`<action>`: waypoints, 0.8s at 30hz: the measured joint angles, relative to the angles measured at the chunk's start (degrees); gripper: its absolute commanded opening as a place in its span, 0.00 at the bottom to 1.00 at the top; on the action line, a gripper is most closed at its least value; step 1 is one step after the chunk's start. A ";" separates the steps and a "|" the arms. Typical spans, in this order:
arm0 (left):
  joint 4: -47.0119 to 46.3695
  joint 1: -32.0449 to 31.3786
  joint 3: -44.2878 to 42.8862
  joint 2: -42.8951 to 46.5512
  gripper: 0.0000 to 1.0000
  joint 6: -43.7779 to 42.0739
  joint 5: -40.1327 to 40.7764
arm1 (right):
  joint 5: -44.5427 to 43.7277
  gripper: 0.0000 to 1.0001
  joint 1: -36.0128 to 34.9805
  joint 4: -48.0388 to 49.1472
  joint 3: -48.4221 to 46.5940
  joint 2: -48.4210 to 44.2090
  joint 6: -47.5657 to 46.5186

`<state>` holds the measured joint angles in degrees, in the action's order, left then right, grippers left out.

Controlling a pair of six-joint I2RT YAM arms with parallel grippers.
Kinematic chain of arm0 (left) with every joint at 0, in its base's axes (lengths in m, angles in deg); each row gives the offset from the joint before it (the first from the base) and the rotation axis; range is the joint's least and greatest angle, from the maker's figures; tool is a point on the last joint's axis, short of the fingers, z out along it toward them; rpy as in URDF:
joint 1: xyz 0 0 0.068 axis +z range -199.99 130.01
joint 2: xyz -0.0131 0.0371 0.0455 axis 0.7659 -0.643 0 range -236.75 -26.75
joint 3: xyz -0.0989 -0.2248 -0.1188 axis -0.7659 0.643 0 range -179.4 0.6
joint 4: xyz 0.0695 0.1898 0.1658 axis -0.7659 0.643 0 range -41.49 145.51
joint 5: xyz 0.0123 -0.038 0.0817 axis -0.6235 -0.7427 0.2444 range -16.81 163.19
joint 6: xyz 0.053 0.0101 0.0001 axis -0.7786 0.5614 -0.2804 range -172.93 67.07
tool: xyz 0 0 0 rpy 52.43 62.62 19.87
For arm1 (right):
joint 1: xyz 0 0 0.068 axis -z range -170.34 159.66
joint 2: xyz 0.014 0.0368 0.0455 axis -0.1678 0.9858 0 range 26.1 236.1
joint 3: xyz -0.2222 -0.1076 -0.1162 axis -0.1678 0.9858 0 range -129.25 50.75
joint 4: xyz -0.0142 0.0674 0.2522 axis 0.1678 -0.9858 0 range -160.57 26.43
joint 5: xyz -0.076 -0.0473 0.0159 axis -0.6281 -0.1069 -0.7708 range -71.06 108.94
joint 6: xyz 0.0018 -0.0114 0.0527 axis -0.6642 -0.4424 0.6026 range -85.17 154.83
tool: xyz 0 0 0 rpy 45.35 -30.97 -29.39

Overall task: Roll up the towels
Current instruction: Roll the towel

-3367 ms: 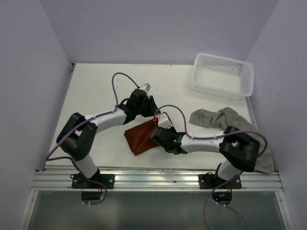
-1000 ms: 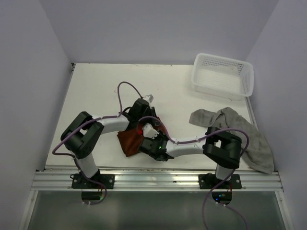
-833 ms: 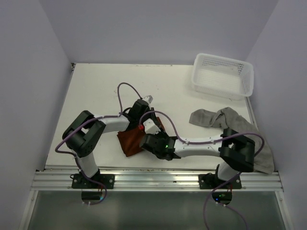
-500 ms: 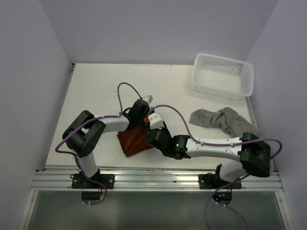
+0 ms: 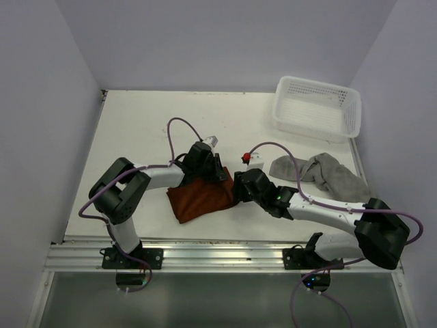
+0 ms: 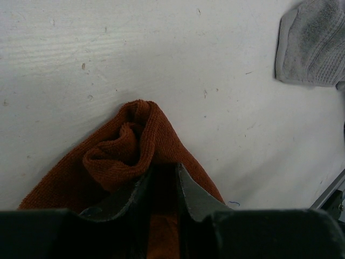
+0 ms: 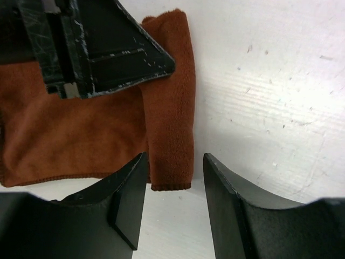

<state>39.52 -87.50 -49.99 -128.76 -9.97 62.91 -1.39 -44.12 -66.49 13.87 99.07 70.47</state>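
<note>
— Top external view, start us at the near edge of the table point(image 5: 136, 130).

— Just in from that edge, left of centre, lies the rust-brown towel point(image 5: 201, 198), spread mostly flat. Both arms reach in over it.

— Left gripper point(image 5: 217, 175)?

— It sits at the towel's far right corner. On the left wrist camera the left gripper point(image 6: 164, 183) has its fingers drawn close with a strip of the rust-brown towel point(image 6: 135, 145) pinched between them, and the cloth bunches into a curled peak just ahead of the tips.

— And the right gripper point(image 5: 236, 190)?

— At the towel's right end. On the right wrist camera the right gripper point(image 7: 175, 162) stands with its jaws apart and nothing clamped. The end of a narrow folded band of the rust-brown towel point(image 7: 170, 124) lies in the gap between them.

— Farther out?

— The grey towel point(image 5: 321, 171) lies crumpled and unrolled by the table's right edge, well apart from the brown one. A corner of the grey towel point(image 6: 312, 43) shows on the left wrist camera too. In the far right corner sits a white mesh basket point(image 5: 317, 85).
</note>
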 measured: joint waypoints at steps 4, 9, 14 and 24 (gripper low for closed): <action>0.00 0.00 0.00 0.00 0.26 -0.15 0.00 | 3.98 0.50 1.60 2.12 2.51 0.28 2.80; 0.02 0.00 0.00 0.02 0.26 -0.35 0.00 | 6.40 0.50 2.49 4.79 3.85 2.23 4.50; 0.02 0.00 0.00 0.02 0.25 -0.52 0.00 | 7.76 0.51 3.50 6.99 4.68 5.31 5.14; 0.07 0.00 0.00 0.02 0.25 -0.55 0.00 | 10.27 0.49 4.04 11.47 6.01 9.05 5.53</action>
<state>39.58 -87.50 -49.99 -128.74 -10.52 62.91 8.88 -40.07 -55.01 19.88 108.12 76.00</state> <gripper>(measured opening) 0.253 0.508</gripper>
